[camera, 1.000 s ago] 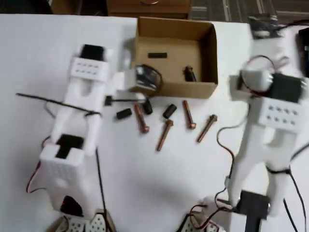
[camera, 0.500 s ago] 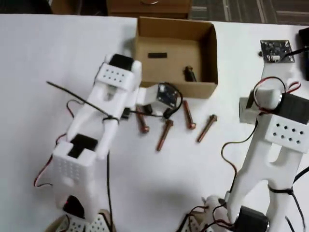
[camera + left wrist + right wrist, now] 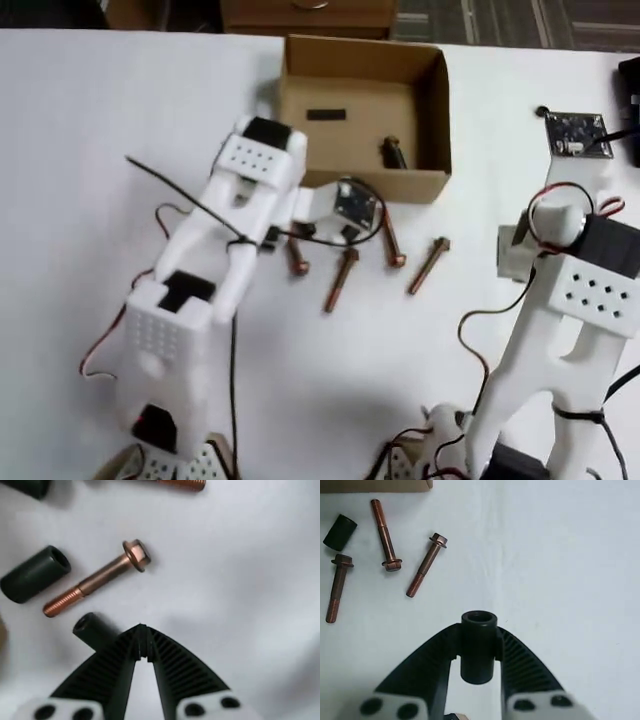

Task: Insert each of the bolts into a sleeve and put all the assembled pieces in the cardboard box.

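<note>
Squarely in right tool [image 3: 477,632], sleeve [image 3: 478,652], bolts [image 3: 426,565] beyond

The left gripper [image 3: 143,642] has swung over the bolts [image 3: 342,278] while the right arm [image 3: 560,330] drew back.

You have four copper bolts [image 3: 341,278] lying on the white table [image 3: 80,100] just in front of the cardboard box [image 3: 420,186], which holds two dark pieces [image 3: 393,153]. Your left arm [image 3: 245,165] stretches over the leftmost bolts, its wrist just beside the box's front wall. Your right arm [image 3: 590,290] stands well apart at the table's right side.
</note>
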Robot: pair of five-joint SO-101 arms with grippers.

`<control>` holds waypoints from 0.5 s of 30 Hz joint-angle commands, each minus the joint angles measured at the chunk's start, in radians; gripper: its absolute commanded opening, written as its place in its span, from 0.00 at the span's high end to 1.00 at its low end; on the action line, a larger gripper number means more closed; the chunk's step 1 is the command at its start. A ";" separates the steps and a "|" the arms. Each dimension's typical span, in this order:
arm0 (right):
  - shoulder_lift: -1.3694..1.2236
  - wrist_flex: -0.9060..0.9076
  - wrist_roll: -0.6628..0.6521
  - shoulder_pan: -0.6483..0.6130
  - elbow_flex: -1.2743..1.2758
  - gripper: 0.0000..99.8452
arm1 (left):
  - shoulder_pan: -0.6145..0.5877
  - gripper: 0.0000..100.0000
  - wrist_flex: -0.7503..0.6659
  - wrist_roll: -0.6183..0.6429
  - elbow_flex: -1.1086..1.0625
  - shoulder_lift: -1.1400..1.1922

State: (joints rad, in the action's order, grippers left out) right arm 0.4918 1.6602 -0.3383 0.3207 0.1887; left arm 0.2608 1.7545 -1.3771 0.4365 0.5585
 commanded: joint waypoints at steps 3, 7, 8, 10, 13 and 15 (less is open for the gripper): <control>0.039 -0.013 0.002 0.008 -0.002 0.98 | 0.031 0.98 0.003 -0.614 0.053 -0.025; 0.041 -0.013 0.002 0.008 -0.002 0.98 | 0.051 0.98 -0.009 -0.155 0.099 -0.028; 0.041 -0.013 0.002 0.008 -0.002 0.98 | 0.049 0.98 -0.020 -0.034 0.116 -0.026; 0.041 -0.013 0.002 0.013 -0.002 0.98 | 0.046 0.98 -0.028 0.213 0.153 -0.026; 0.041 -0.021 0.002 0.022 -0.002 0.98 | 0.043 0.98 -0.025 0.516 0.228 -0.025; 0.041 -0.033 0.002 0.025 -0.002 0.98 | 0.057 0.98 -0.032 0.694 0.269 -0.025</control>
State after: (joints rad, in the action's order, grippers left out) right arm 0.4948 1.6494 -0.3383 0.3360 0.1918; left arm 0.3007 1.7315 -0.9812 0.6252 0.5585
